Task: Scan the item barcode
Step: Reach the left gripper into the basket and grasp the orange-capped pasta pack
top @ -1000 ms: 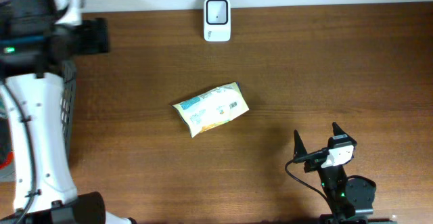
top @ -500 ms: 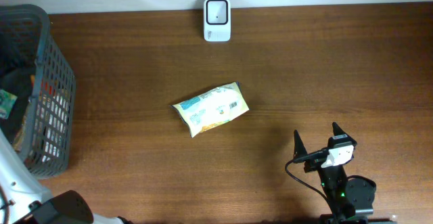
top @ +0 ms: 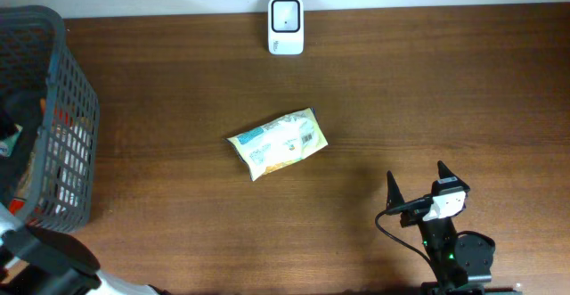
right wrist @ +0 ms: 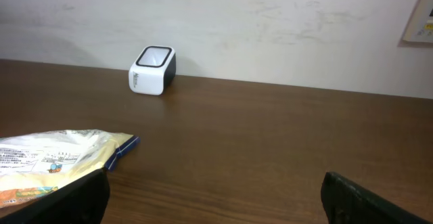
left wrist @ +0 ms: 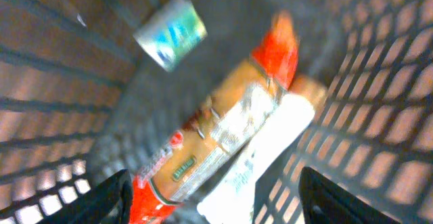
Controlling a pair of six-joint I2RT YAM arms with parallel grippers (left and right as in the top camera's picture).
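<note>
Item: a pale yellow-and-blue snack packet lies flat near the middle of the table, with its long axis slanted. The barcode panel faces up, at the end nearer the right edge. It can be read from above but is not presented to any reader. Nothing touches the packet.

Reader: the scanner is a small white unit with a dark window, at the middle of the far edge and well apart from the packet. The window faces upward, so I judge the packet must be lifted, carried over and turned barcode-down onto it.

The right gripper sits by the near edge, toward the right corner. Its fingers are spread wide with nothing between them. Its camera looks over one end of the packet toward the scanner. This reads as a waiting stance, and of the two arms this one has the clearer line to the item.

The left gripper hangs over the inside of the wire basket at the left edge. A finger shows at each bottom corner of its view, parted and grasping nothing. Below them, all blurred, are an orange-red packet, a white packet against it, and a small green-blue item apart from both. The basket looks like the stock or bin for items.

Judgement: the scan has not begun, and reaching into the basket with the left gripper is the step in hand.
</note>
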